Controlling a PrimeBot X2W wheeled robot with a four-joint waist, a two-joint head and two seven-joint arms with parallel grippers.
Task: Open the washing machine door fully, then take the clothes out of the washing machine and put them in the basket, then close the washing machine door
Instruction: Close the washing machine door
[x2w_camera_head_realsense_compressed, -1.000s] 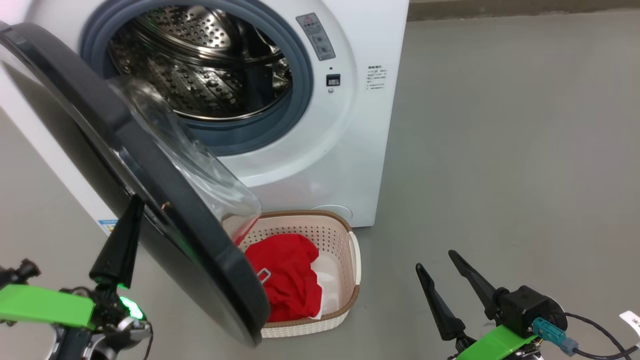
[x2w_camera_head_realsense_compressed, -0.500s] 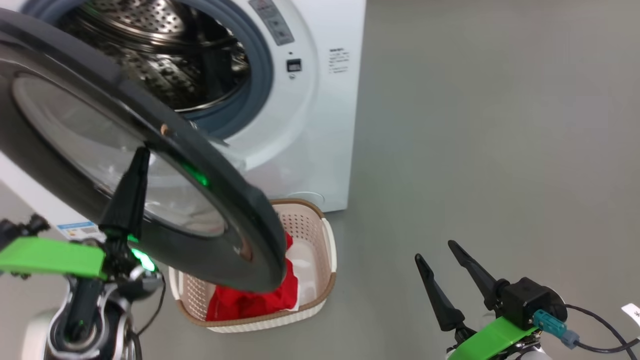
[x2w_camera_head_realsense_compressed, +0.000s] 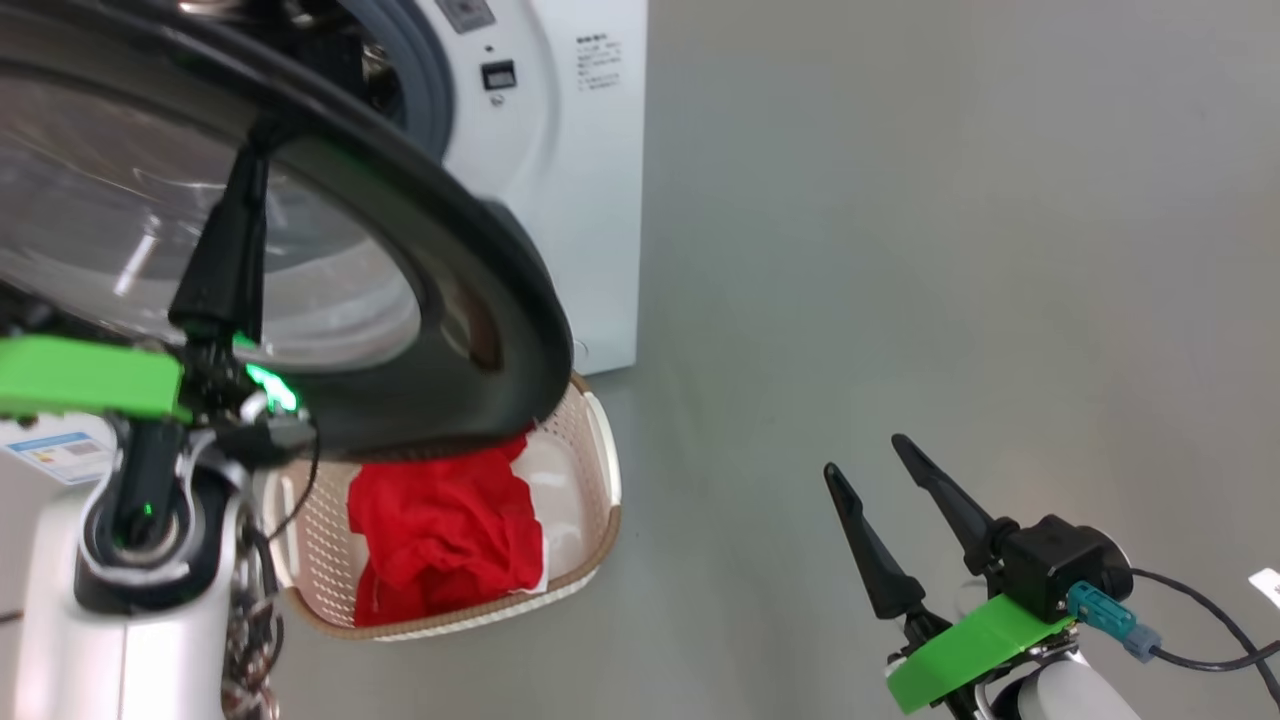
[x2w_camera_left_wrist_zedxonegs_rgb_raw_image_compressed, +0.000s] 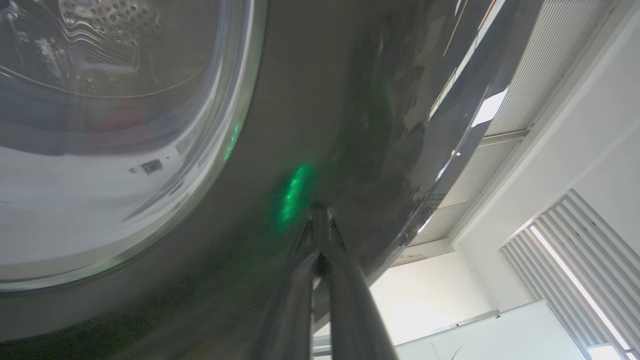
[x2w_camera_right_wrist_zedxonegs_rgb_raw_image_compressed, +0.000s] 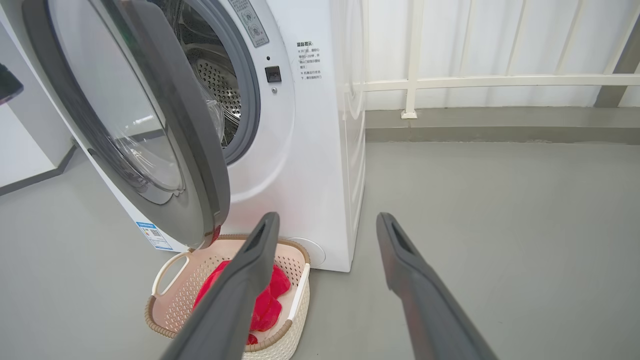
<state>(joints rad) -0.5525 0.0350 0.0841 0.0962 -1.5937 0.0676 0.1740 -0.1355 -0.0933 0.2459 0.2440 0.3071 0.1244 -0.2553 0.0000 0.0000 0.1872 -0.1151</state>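
Glossy black round door (x2w_camera_head_realsense_compressed: 480, 290) upper left, ajar on white boxy machine (x2w_camera_head_realsense_compressed: 590, 200). Left gripper (x2w_camera_head_realsense_compressed: 256, 160) jaws together, tip against rim. Right gripper (x2w_camera_head_realsense_compressed: 864, 456) lower right, jaws apart. Crumpled red clothes (x2w_camera_head_realsense_compressed: 440, 530) in perforated cream basket (x2w_camera_head_realsense_compressed: 600, 470), lower centre.

Smooth grey floor (x2w_camera_right_wrist_zedxonegs_rgb_raw_image_compressed: 500, 225). A white washing machine (x2w_camera_right_wrist_zedxonegs_rgb_raw_image_compressed: 310, 165) stands on it towards the far edge. A small cream basket (x2w_camera_right_wrist_zedxonegs_rgb_raw_image_compressed: 300, 292) sits on the floor just in front of the machine's base.

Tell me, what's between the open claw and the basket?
Bare grey floor lies between the right gripper and the basket; the head view shows it.
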